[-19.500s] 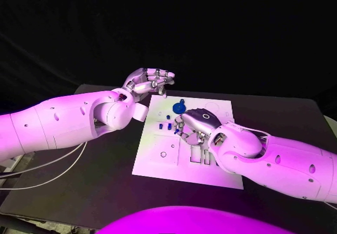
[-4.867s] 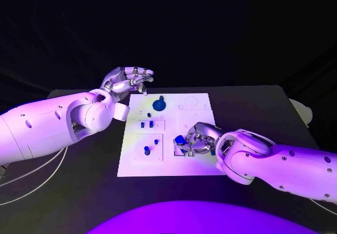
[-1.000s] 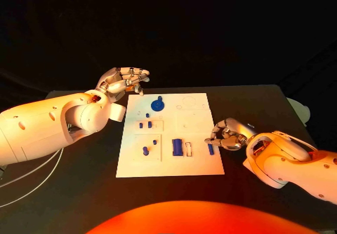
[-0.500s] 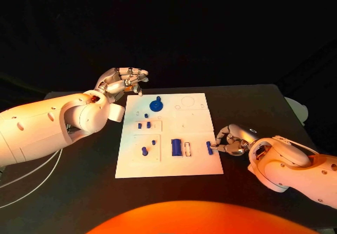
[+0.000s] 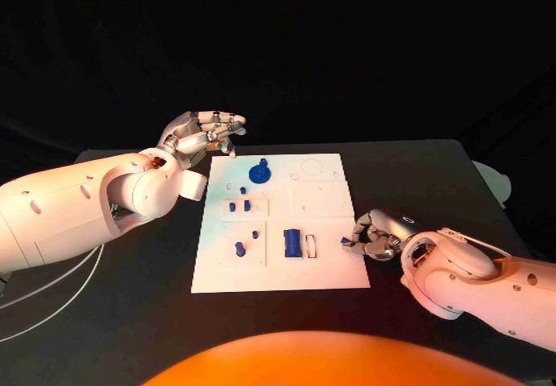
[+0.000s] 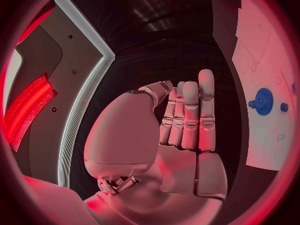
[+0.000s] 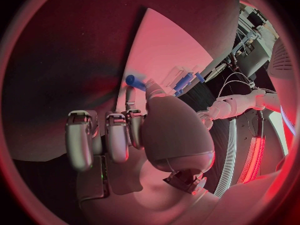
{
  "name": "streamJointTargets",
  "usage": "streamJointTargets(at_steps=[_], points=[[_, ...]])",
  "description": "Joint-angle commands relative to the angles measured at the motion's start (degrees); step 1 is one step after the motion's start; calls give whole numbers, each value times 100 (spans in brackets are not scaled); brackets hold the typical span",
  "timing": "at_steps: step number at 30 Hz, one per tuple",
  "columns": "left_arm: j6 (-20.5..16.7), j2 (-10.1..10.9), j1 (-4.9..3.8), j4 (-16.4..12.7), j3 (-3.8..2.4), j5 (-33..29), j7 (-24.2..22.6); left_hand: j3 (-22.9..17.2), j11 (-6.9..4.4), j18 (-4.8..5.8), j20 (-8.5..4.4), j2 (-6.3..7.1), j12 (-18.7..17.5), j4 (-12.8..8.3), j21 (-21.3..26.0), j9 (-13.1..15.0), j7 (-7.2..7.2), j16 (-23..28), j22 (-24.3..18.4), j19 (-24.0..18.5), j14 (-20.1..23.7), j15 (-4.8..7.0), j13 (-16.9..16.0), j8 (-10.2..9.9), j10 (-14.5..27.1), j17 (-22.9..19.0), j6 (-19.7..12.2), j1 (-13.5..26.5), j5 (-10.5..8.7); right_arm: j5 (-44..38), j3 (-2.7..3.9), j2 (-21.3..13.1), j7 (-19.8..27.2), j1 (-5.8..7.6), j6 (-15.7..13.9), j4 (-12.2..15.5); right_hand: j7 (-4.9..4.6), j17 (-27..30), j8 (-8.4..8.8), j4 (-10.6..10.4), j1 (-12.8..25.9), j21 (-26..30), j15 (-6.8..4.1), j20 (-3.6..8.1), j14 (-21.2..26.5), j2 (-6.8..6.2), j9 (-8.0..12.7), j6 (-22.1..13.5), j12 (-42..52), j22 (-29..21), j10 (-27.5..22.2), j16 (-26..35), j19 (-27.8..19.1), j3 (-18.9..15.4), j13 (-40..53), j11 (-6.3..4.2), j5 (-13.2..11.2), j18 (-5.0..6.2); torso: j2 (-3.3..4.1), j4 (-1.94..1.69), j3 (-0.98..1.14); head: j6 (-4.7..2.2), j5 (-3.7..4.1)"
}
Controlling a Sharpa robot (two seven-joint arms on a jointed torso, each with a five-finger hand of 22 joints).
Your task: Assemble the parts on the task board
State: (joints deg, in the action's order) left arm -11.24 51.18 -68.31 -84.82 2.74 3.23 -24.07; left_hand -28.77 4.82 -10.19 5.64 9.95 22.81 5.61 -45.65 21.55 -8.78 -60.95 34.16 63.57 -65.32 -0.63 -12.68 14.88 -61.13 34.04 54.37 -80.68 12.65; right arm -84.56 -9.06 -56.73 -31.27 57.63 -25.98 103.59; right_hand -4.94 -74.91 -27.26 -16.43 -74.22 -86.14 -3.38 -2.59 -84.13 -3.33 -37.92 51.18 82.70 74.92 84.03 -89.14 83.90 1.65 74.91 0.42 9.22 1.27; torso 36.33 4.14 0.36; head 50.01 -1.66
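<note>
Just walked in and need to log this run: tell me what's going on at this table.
A two-armed robot is assembling small blue parts on a white task board. Its right hand is at the board's right edge, pinching a small blue part at its fingertips. Its left hand hangs by the board's far left corner, fingers curled, holding nothing. On the board sit a blue gear near the far end, a rectangular blue block and several small blue pegs.

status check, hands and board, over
Left hand idle, fingers curled, beyond the board's far corner. Right hand pinches a small blue part at the board's right edge. Nothing in the way.
</note>
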Motion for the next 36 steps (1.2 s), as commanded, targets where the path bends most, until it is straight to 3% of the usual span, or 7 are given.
streamJointTargets(at_steps=[1,6,8,23,27,30,36], points=[[75,0,-3,-11,-4,-27,-24,-5,4,-36,-7,-63,39,37,18,6,-6,9,-8,42,49,0,-7,28,45,-8,-33,3,29,-82,-16,40,-75,-33,106,-12,0,-1219,10,-2,-69,-6,21,-26,-524,41,15,63,-15,1293,80,7,478,-19,869,20,35,-33,-4,6,-1,-1,2],[77,1,-3,-13,-4,-27,-23,-5,4,-36,-7,-63,39,37,18,6,-6,9,-8,42,49,0,-7,28,45,-8,-33,3,29,-97,-17,117,-57,-50,229,-38,34,-1225,3,45,-243,-12,-5,-6,-526,56,14,114,-6,1297,88,5,481,9,879,-11,24,-34,-7,2,-1,-1,9],[79,1,-3,-15,-4,-27,-21,-5,4,-36,-7,-63,39,37,18,6,-6,9,-8,42,49,0,-7,28,45,-8,-33,3,29,-141,-18,142,-64,-61,314,-53,58,-1223,27,120,-546,-11,-30,18,-525,96,29,138,-10,1299,88,7,482,145,881,-36,-311,-35,-4,-2,2,-1,10],[72,32,-3,-27,-4,-27,15,-11,5,-36,-5,-70,46,37,24,5,-9,8,-11,42,54,-3,-9,28,55,-11,-41,-3,34,-995,-25,148,-329,-96,1227,-29,17,-1233,160,418,-1208,-12,-12,14,-525,-127,125,164,-103,1306,6,7,482,477,820,-7,-324,-37,-5,3,6,-1,15],[67,37,-3,-29,-4,-27,20,-17,5,-36,-5,-76,48,33,26,5,-9,8,-12,43,56,-3,-10,28,59,-12,-43,-12,36,-954,-25,134,-342,-102,1062,23,88,-1249,194,480,-1440,-50,-59,48,-529,89,170,285,-43,1330,56,3,497,1165,876,-80,91,-46,-10,4,5,-1,10],[65,38,-3,-30,-3,-27,22,-21,5,-37,-5,-78,51,28,27,5,-9,8,-13,43,57,-2,-11,29,63,-13,-44,-20,37,-838,-25,123,-329,-104,883,65,82,-1258,154,460,-1339,-54,-63,60,-531,87,102,221,-28,1334,84,1,500,1526,890,-81,183,-47,-10,5,4,-1,13],[64,34,-3,-32,-3,-27,23,-21,5,-37,-5,-78,51,28,27,5,-9,8,-13,43,57,-2,-11,29,63,-13,-44,-20,37,-613,-9,99,-283,-95,407,199,85,-1286,-87,630,-531,-68,-67,71,-538,-375,-207,184,-5,1350,144,-7,509,2984,920,-93,359,-52,-10,-2,-3,-1,25]])
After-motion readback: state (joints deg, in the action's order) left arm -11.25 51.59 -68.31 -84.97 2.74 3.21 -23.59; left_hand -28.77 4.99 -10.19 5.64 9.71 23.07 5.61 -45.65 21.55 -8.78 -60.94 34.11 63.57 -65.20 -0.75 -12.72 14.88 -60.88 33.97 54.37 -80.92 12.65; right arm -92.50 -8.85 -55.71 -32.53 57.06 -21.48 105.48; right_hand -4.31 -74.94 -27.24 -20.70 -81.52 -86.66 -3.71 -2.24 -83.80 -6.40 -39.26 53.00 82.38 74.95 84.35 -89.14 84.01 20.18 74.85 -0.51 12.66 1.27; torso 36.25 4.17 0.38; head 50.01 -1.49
